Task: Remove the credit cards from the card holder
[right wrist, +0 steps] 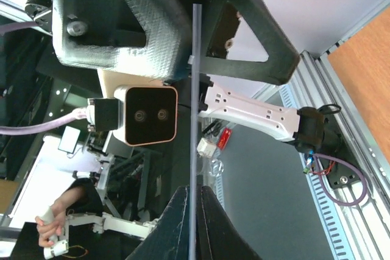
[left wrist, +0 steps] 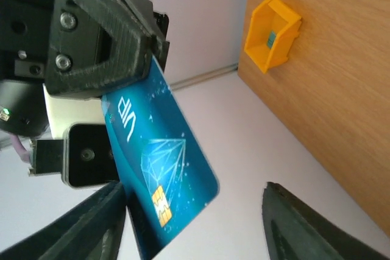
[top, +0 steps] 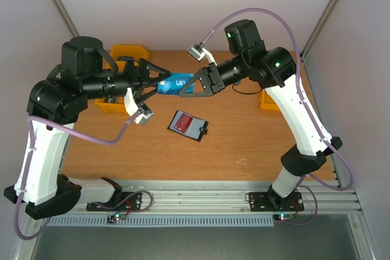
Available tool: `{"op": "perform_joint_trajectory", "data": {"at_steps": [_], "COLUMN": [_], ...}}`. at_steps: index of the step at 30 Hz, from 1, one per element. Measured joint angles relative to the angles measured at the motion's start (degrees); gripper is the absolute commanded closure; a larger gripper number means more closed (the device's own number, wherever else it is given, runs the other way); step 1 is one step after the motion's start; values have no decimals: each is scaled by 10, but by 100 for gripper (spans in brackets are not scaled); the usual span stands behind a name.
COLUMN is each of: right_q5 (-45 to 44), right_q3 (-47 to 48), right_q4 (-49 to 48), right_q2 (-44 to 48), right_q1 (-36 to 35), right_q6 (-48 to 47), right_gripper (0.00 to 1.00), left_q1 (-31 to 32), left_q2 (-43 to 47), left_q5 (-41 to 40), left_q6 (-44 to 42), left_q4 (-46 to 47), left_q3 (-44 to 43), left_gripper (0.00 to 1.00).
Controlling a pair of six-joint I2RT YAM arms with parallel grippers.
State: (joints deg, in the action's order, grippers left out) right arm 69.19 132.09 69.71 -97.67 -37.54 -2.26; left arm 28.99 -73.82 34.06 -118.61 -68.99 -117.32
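A blue credit card (top: 172, 83) marked VIP hangs in the air between my two grippers, above the back of the table. My right gripper (top: 183, 91) is shut on its right end; in the right wrist view the card shows edge-on as a thin line (right wrist: 194, 120) pinched between the fingertips (right wrist: 183, 223). My left gripper (top: 157, 83) is open, its jaws straddling the card's other end. In the left wrist view the card (left wrist: 152, 162) lies close to one finger (left wrist: 79, 229), far from the other. The card holder (top: 187, 125) lies open on the table, a bit of red showing inside.
One yellow bin (top: 125, 53) stands at the back left behind my left arm, another (top: 268, 100) at the back right, also in the left wrist view (left wrist: 271, 31). Grey walls close in the table on three sides. Cables loop from both wrists.
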Motion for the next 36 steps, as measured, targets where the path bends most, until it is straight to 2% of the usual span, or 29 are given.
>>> {"op": "perform_joint_trajectory", "data": {"at_steps": [2,5,7,12,13,14,16,17,21,22,26,31,36], "right_q5": [3,3,4,-9,-21,-37,-79,-97,-221,-276,-388,-513,-578], "right_q3": [0,0,0,20,31,41,54,57,63,63,63,63,43], "right_q4": [-3,-3,-1,19,28,36,52,58,85,97,118,141,144], "right_q2": [-1,-6,-12,-30,-35,-37,-36,-35,-27,-21,-5,24,36], "right_q1": [-1,-1,0,1,1,2,9,13,31,33,38,38,43], "right_q6": [1,4,7,1,-4,-11,-21,-25,-53,-61,-86,-129,-163], "right_gripper": [99,99,98,77,65,49,5,2,2,1,2,2,1], "left_q1": [0,0,0,-1,0,0,0,0,0,0,-5,-56,-114], "left_q2": [0,0,1,10,11,12,14,15,15,15,-2,-78,-199], "left_q5": [-3,-11,-17,-33,-37,-41,-53,-62,-111,-136,-233,-335,-399], "left_q6": [-3,-5,-5,-15,-14,-14,-11,-7,18,29,63,101,150], "left_q4": [-1,-1,-2,1,2,3,3,3,3,8,33,35,28], "left_q3": [0,0,0,2,4,7,18,25,55,65,90,85,22], "left_gripper": [65,97,100,100,100,100,100,100,100,100,100,100,100]}}
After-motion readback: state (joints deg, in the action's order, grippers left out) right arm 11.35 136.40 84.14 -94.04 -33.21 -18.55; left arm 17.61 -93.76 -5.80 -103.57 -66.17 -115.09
